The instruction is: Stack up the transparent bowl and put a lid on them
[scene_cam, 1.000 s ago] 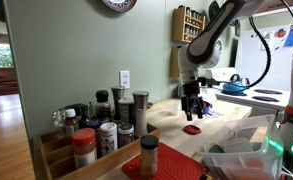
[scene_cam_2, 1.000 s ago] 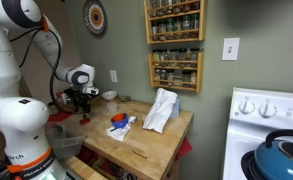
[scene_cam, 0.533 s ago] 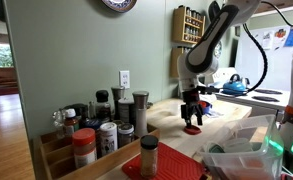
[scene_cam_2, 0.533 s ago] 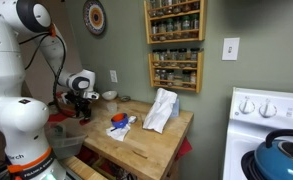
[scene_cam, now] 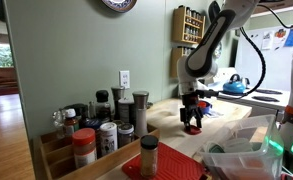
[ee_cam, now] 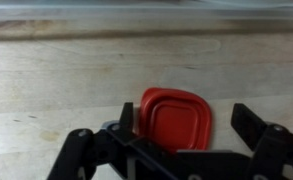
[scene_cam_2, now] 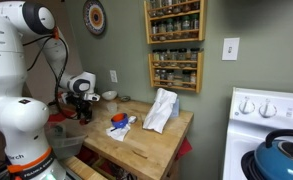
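The small red lid (ee_cam: 174, 118) lies flat on the wooden counter (ee_cam: 66, 70). In the wrist view it sits between my two jaws, closer to the left one. My gripper (ee_cam: 186, 122) is open and low over it, with both fingers astride the lid. In an exterior view the gripper (scene_cam: 193, 120) stands just above the lid (scene_cam: 193, 129). In an exterior view the gripper (scene_cam_2: 83, 114) hangs at the counter's left end. Transparent bowls (scene_cam: 238, 158) show at the lower right, apart from the gripper.
Several spice bottles (scene_cam: 98, 125) fill a wooden rack at the front. A spice bottle (scene_cam: 149, 155) stands on a larger red mat. A white cloth (scene_cam_2: 161, 108) and a blue item (scene_cam_2: 118, 122) lie on the counter. A blue kettle (scene_cam_2: 284, 150) sits on the stove.
My gripper has come down towards the red lid and now has its open fingers on either side of it. The lid has not moved.
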Robot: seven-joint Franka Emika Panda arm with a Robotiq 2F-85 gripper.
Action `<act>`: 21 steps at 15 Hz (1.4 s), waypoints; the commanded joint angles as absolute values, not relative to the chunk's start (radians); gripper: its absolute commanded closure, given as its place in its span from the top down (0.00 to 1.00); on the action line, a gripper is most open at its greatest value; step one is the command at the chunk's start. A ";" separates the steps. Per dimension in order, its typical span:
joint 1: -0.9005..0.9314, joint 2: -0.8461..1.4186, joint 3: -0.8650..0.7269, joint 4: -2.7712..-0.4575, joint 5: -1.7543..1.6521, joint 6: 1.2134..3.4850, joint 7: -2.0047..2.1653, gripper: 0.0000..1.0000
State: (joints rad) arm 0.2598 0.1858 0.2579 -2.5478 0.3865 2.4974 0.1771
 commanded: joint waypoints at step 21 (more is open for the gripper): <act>0.255 0.158 0.241 -2.552 0.279 2.524 0.258 0.46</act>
State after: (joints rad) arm 0.2578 0.1861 0.2493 -2.5368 0.3087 2.5300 0.2438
